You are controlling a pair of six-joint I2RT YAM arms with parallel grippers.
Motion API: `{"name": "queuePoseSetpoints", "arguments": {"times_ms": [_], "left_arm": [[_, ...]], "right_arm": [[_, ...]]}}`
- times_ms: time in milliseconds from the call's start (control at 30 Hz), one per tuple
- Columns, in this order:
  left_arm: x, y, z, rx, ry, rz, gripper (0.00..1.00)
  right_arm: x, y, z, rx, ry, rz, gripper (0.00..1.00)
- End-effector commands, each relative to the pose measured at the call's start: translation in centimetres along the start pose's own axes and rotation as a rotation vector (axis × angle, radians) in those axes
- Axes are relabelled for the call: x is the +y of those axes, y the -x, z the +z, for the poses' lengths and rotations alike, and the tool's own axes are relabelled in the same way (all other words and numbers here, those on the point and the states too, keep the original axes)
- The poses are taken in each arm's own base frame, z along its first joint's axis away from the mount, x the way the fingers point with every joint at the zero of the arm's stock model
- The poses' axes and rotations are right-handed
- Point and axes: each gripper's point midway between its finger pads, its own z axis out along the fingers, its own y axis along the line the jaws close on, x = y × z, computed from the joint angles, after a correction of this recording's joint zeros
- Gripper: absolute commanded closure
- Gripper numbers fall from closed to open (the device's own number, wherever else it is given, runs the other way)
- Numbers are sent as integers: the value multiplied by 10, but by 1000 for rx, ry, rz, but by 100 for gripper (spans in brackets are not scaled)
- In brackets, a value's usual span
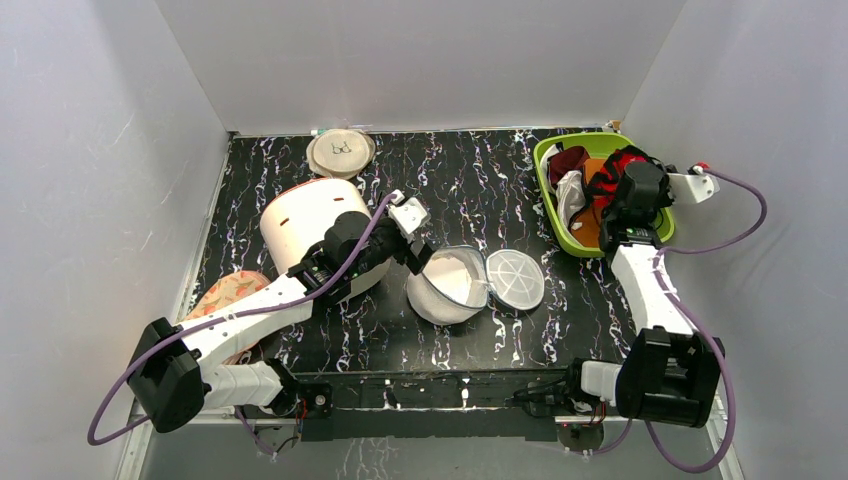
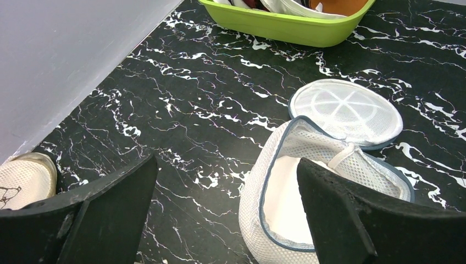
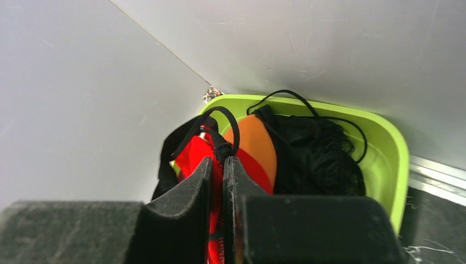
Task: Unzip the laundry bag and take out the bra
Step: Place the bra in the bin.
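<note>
Looking down on a black marbled table (image 1: pixel 500 190), two robot arms reach away from the near edge. At the centre sits the laundry bag (image 1: pixel 443 290), a small round white mesh pouch. Its zip is undone, and its round lid (image 1: pixel 515 278) is flipped flat to the bag's right. The pale inside of the bag is visible.

The left gripper (image 2: pixel 226 165) hangs just left of the bag's open rim. Its two black fingers (image 2: pixel 110 214) are spread wide, with nothing between them.

Well to the right of the bag and farther back stands a lime green basin (image 1: pixel 553 215). The right gripper (image 3: pixel 218 165) is over it, its fingers pressed together on the red fabric of the bra (image 3: pixel 189 157). A black strap (image 3: pixel 220 118) loops above the fingertips. Whether the bra is lifted or resting in the basin cannot be told. An orange cup (image 3: pixel 255 146) and a black mesh garment (image 3: pixel 319 157) lie in the basin behind it.

Left of the bag stands a big cream cylinder (image 1: pixel 300 215). Beyond that, farther from the bag, lies a flat beige disc (image 1: pixel 340 153) with a bra drawing.
</note>
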Motion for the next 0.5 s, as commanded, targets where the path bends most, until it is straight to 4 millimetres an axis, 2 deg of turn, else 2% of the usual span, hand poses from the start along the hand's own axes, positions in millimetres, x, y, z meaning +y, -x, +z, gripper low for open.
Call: {"name": "queuePoseSetpoints", "arguments": {"times_ms": [0, 200, 300, 467], "left_arm": [[5, 15, -2, -55, 21, 8, 2], [7, 16, -2, -60, 20, -5, 2], [9, 18, -3, -65, 25, -8, 2], [8, 20, -4, -74, 24, -15, 2]], "right_arm": [[6, 6, 13, -81, 47, 161, 100], [-19, -53, 30, 1, 69, 150, 100], [-31, -77, 33, 48, 59, 112, 92], [-46, -90, 34, 92, 5, 25, 83]]}}
